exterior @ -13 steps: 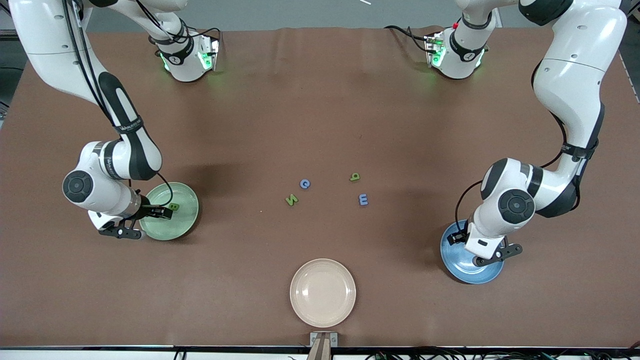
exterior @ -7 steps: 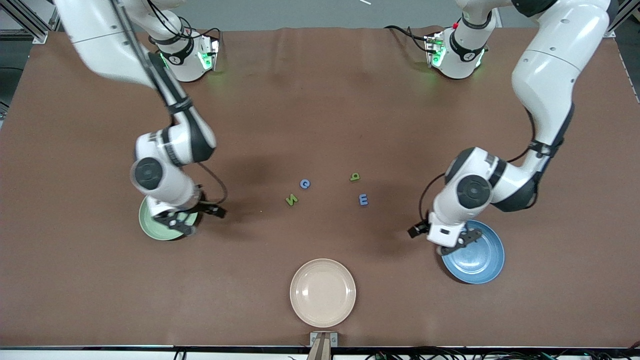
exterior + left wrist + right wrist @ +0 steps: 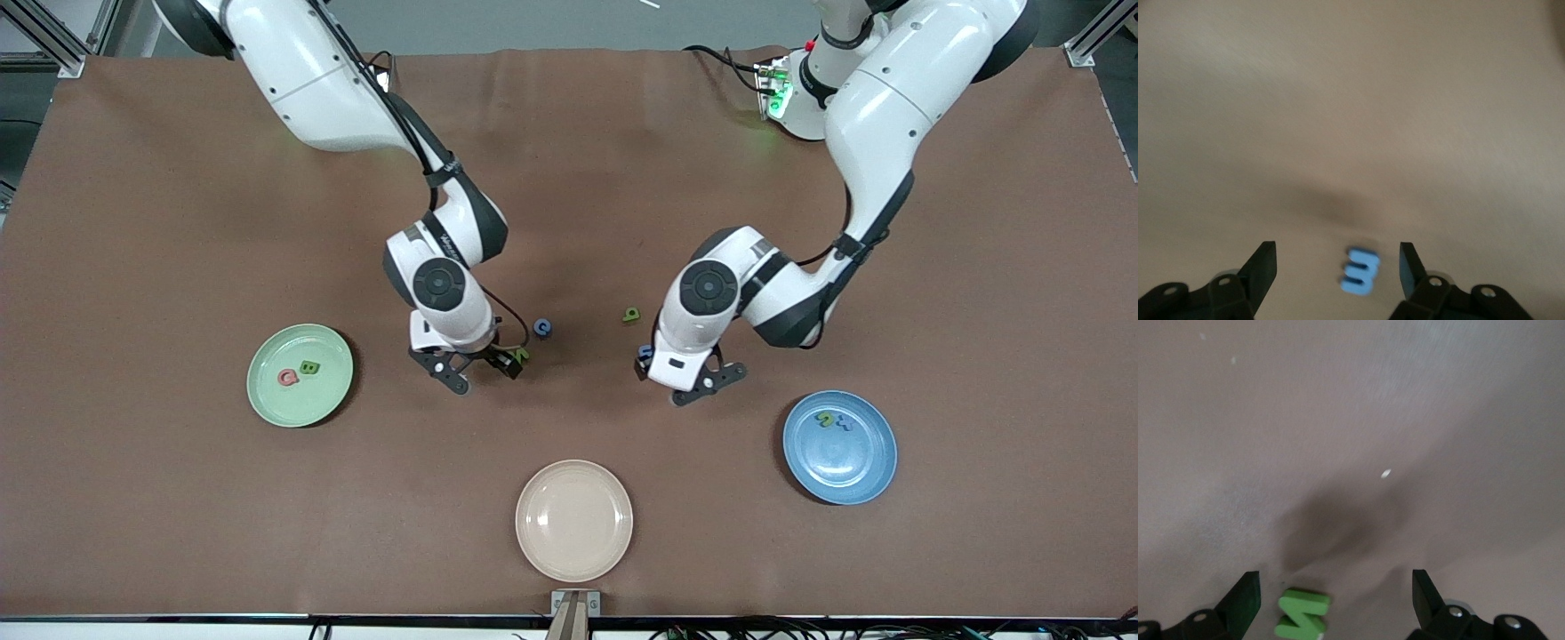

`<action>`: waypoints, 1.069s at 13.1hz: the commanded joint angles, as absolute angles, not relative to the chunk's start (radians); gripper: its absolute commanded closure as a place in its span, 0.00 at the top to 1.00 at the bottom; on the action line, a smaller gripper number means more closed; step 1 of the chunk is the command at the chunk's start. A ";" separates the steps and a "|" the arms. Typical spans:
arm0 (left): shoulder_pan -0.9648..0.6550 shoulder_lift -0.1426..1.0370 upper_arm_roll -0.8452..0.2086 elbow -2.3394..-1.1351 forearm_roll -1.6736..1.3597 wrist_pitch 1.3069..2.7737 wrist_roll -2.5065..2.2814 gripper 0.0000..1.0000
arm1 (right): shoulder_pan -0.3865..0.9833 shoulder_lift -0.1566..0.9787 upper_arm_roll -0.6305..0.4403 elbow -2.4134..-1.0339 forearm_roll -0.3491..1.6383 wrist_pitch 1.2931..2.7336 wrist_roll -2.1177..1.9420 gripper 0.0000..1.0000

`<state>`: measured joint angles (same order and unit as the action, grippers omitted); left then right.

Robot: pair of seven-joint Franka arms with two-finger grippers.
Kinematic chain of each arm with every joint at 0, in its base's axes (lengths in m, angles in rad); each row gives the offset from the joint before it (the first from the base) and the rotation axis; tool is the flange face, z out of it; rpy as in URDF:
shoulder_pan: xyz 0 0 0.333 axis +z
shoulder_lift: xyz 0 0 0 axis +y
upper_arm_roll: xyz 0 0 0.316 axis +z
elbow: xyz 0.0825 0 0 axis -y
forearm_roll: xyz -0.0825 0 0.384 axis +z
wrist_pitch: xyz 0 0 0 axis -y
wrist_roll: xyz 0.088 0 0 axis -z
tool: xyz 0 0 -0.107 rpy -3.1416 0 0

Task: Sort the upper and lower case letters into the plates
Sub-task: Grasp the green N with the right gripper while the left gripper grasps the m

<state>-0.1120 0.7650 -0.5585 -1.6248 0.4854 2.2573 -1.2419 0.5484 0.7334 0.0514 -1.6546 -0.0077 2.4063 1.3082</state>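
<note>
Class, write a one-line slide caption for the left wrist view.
Open left gripper poised over the brown table, its fingers flanking a blue letter E.

High front camera faces the robots; wrist cameras look down close at tabletop (image 3: 569, 160).

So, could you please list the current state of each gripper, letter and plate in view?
Left gripper: open, over blue E.
Right gripper: open, over green N.
Blue G: loose on table.
Green letter: loose on table.
Green plate: holds a pink and a green letter.
Blue plate: holds a green and a blue letter.
Beige plate: holds nothing.
</note>
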 commanded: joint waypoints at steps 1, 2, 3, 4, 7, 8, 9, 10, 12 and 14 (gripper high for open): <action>-0.158 0.804 -0.546 -1.621 0.495 2.286 -1.247 0.71 | 0.581 0.791 0.041 -1.588 -0.029 2.402 1.413 0.96; -0.170 0.808 -0.540 -1.620 0.497 2.286 -1.246 0.69 | 0.590 0.798 0.040 -1.586 -0.029 2.404 1.422 0.86; -0.175 0.810 -0.535 -1.623 0.497 2.286 -1.244 0.68 | 0.594 0.798 0.040 -1.586 -0.029 2.407 1.422 0.69; -0.173 0.813 -0.535 -1.624 0.499 2.286 -1.243 0.65 | 0.594 0.796 0.040 -1.586 -0.029 2.407 1.422 0.47; -0.173 0.828 -0.535 -1.623 0.528 2.286 -1.243 0.57 | 0.581 0.790 0.040 -1.589 -0.028 2.395 1.416 0.00; -0.173 0.831 -0.535 -1.620 0.532 2.286 -1.243 0.56 | 0.578 0.785 0.038 -1.589 -0.028 2.392 1.404 0.00; -0.173 0.836 -0.535 -1.618 0.532 2.286 -1.243 0.52 | 0.571 0.784 0.035 -1.589 -0.028 2.391 1.381 0.00; -0.173 0.842 -0.535 -1.617 0.532 2.286 -1.243 0.50 | 0.551 0.776 0.035 -1.594 -0.028 2.388 1.340 0.00; -0.173 0.850 -0.535 -1.615 0.535 2.286 -1.243 0.46 | 0.511 0.746 0.035 -1.598 -0.026 2.323 1.258 0.00; -0.173 0.850 -0.535 -1.615 0.543 2.286 -1.243 0.39 | 0.424 0.683 0.035 -1.623 -0.026 2.254 1.087 0.00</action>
<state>-0.1711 0.8390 -0.5375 -1.6240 0.5141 2.2825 -1.2404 0.5097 0.7617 0.0193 -1.5765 -0.0124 2.3073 1.2135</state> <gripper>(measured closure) 0.529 0.648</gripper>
